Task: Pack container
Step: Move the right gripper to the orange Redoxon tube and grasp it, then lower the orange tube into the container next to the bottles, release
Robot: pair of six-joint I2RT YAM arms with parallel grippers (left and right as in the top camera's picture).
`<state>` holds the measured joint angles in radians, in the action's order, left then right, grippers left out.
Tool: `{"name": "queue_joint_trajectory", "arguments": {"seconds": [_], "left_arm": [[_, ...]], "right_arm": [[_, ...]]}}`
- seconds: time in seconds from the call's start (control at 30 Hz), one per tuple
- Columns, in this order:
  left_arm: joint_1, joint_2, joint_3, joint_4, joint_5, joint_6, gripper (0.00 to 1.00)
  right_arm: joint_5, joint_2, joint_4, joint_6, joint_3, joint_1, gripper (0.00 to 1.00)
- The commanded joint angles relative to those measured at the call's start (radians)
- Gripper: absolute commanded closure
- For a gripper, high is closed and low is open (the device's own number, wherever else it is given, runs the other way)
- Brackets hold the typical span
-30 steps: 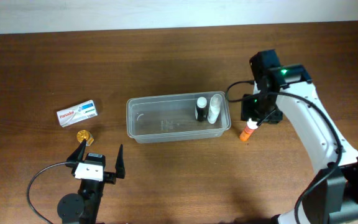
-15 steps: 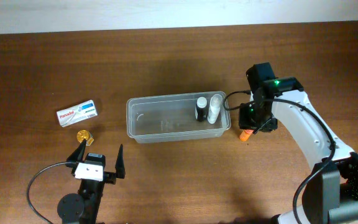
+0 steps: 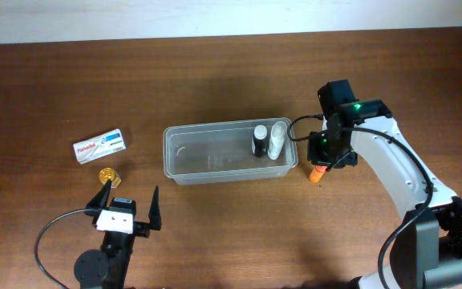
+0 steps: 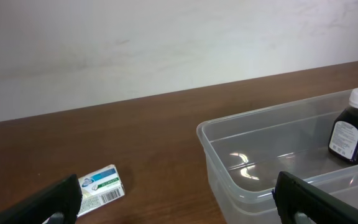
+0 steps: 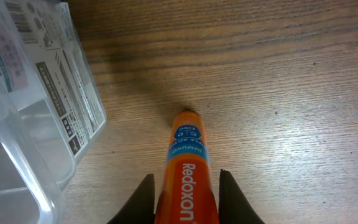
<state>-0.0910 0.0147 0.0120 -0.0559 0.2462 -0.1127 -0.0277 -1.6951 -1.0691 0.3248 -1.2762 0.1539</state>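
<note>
The clear plastic container [image 3: 207, 160] lies mid-table and holds a dark bottle [image 3: 259, 140] and a white bottle [image 3: 277, 138] at its right end. An orange Redoxon tube [image 3: 318, 172] stands upright on the table just beyond the container's right wall. My right gripper [image 3: 325, 160] is down over it. In the right wrist view the fingers [image 5: 186, 176] are closed against both sides of the tube [image 5: 185, 149], next to the container's corner [image 5: 36, 143]. My left gripper [image 3: 128, 205] is open and empty near the front edge, facing the container [image 4: 229, 149].
A white and blue medicine box [image 3: 99, 146] lies at the left, also seen in the left wrist view [image 4: 101, 186]. A small gold round object [image 3: 108, 173] lies just in front of it. The dark bottle shows in the left wrist view [image 4: 353, 127].
My right gripper has moved forward and left, down onto the orange tube, and has stayed there for the last half second. The left arm has not moved.
</note>
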Motion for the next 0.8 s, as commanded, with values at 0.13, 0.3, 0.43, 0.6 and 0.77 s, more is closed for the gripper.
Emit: {"name": "queue_joint_trajectory", "arguments": {"seconds": [0.13, 0.3, 0.43, 0.6, 0.77], "left_arm": [[0.001, -0.009, -0.003, -0.005, -0.006, -0.009, 0.01], [0.001, -0.009, -0.003, -0.005, -0.006, -0.009, 0.01], [0.001, -0.009, -0.003, -0.005, -0.006, -0.009, 0.01], [0.001, -0.009, -0.003, -0.005, -0.006, -0.009, 0.01], [0.001, -0.009, -0.003, -0.005, -0.006, -0.009, 0.01]], "right_arm": [[-0.002, 0.000, -0.042, -0.014, -0.026, -0.005, 0.85], [-0.003, 0.000, -0.095, -0.032, -0.093, -0.004, 0.85], [-0.003, 0.001, -0.163, -0.040, -0.180, -0.003, 0.85], [-0.018, 0.018, -0.263, -0.083, -0.314, 0.004, 0.85], [-0.019, 0.076, -0.327, -0.085, -0.443, 0.044, 0.85]]}}
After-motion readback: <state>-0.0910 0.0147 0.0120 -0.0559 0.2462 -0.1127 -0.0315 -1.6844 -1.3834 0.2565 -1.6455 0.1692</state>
